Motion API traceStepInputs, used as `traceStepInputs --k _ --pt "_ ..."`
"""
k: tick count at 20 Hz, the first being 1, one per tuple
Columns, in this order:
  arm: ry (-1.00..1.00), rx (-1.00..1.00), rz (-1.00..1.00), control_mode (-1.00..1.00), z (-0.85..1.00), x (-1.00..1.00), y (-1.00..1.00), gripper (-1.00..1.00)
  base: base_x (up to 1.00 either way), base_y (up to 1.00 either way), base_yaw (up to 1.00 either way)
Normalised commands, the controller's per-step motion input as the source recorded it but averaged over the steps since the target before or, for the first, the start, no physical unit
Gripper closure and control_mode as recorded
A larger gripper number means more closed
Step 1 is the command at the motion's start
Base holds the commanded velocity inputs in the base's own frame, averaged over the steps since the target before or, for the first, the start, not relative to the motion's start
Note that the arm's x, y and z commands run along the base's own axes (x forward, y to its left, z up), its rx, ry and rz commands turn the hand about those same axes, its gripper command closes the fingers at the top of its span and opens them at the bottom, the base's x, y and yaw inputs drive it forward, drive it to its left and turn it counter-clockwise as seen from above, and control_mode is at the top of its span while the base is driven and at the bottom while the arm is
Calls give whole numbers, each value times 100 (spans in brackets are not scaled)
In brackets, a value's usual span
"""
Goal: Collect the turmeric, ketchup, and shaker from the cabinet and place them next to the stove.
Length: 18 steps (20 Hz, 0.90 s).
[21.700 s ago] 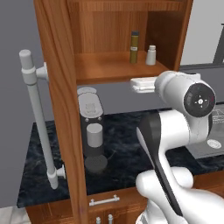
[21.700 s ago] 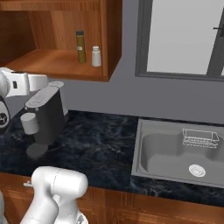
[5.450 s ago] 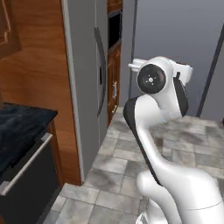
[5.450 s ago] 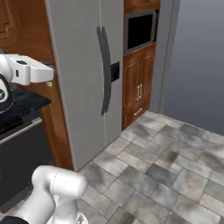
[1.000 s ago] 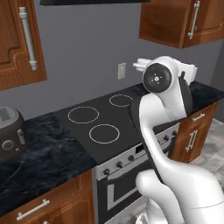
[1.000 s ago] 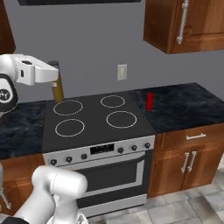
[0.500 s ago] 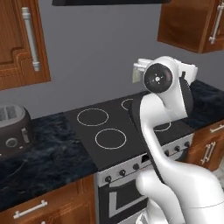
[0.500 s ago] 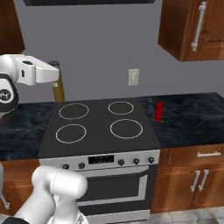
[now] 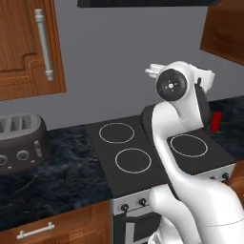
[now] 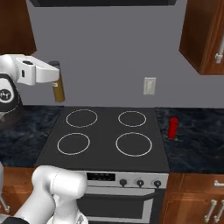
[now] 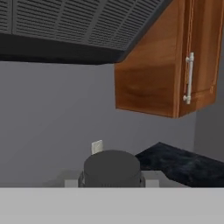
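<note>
Now the whole scene sits differently than half a second ago: the stove (image 10: 107,135) has slid slightly to the right in the left base view, so the base has driven along, not the things. That brings the arm closer to the drop spot beside the burners. The ketchup (image 10: 173,127) already stands upright on the dark desk (image 10: 197,135) just right of the stove, so one item looks delivered. The right base view shows the fingers (image 10: 57,74) closed on a slim yellowish bottle with a dark cap (image 10: 57,91), probably the turmeric, held high over the stove's back left corner. The left base view hides that bottle behind the arm but adds a toaster (image 9: 21,140). The hand view gives the bottle's dark cap (image 11: 112,168) from above.
</note>
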Motion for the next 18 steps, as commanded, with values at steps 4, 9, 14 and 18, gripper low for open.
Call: traceStepInputs --k 4,9,14,18 --pt "0 0 0 100 0 0 0 100 57 -25 31" --pt "0 0 0 100 0 0 0 100 50 -12 30" --pt "0 1 35 -100 -67 32 -6 100 0 0 0" --pt "0 0 39 -100 -78 26 0 100 0 0 0"
